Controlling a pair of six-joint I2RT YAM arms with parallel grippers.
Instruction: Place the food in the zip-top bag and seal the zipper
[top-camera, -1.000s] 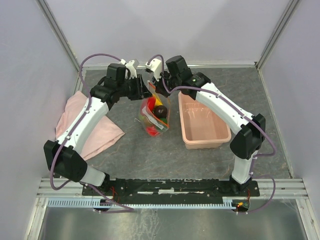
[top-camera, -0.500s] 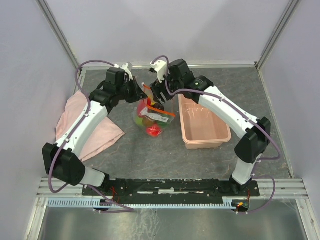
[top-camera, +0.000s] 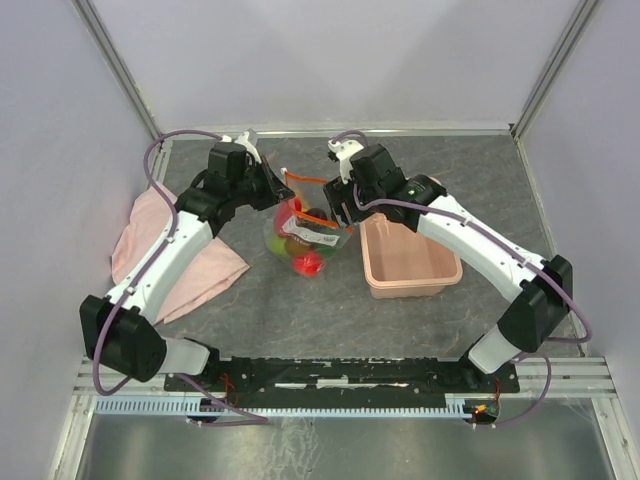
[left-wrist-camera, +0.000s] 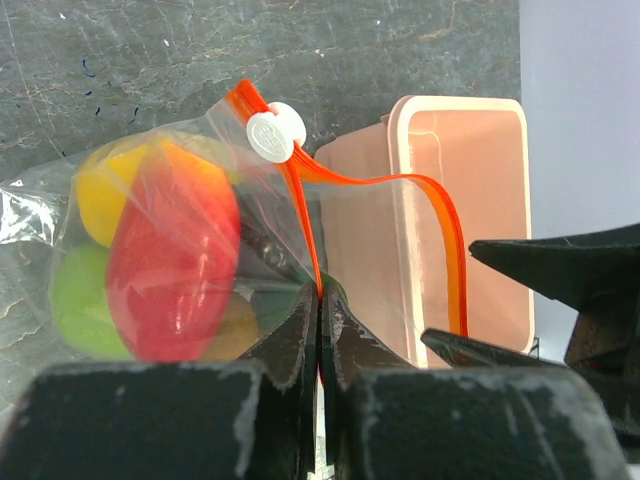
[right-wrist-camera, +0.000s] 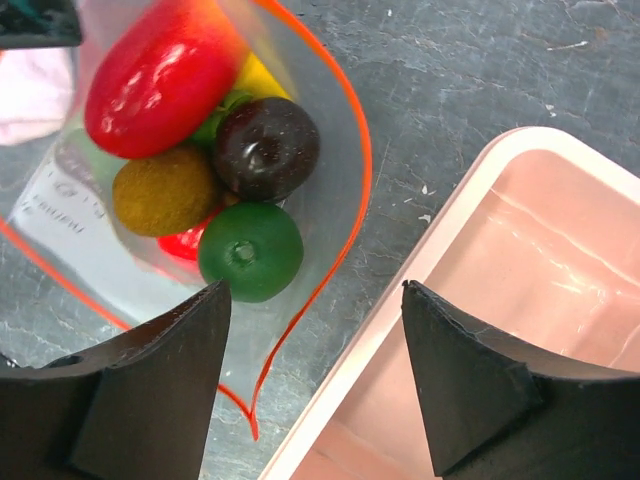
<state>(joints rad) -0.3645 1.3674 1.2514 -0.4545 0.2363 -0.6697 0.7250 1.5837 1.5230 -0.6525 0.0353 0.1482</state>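
Observation:
The clear zip-top bag (top-camera: 287, 228) is held up by my left gripper over the dark table with its mouth gaping. The food sits inside it: a red piece (right-wrist-camera: 160, 75), a dark purple one (right-wrist-camera: 265, 147), a brown one (right-wrist-camera: 165, 190) and a green one (right-wrist-camera: 250, 250). My left gripper (left-wrist-camera: 320, 295) is shut on the orange zipper (left-wrist-camera: 303, 215), just below its white slider (left-wrist-camera: 275, 132). In the top view, this left gripper (top-camera: 278, 188) is at the bag's far-left corner. My right gripper (right-wrist-camera: 312, 290) stands open over the bag's right edge, between bag and bin, holding nothing.
A pink rectangular bin (top-camera: 405, 255) stands directly right of the bag, its rim (right-wrist-camera: 400, 300) under my right gripper. A pink cloth (top-camera: 165, 250) lies at the left beside my left arm. Grey walls close the table on three sides.
My right gripper opened, let go of the bag's mouth and drew back to the right. My left gripper closed fully on the zipper strip. The bag's mouth spread.

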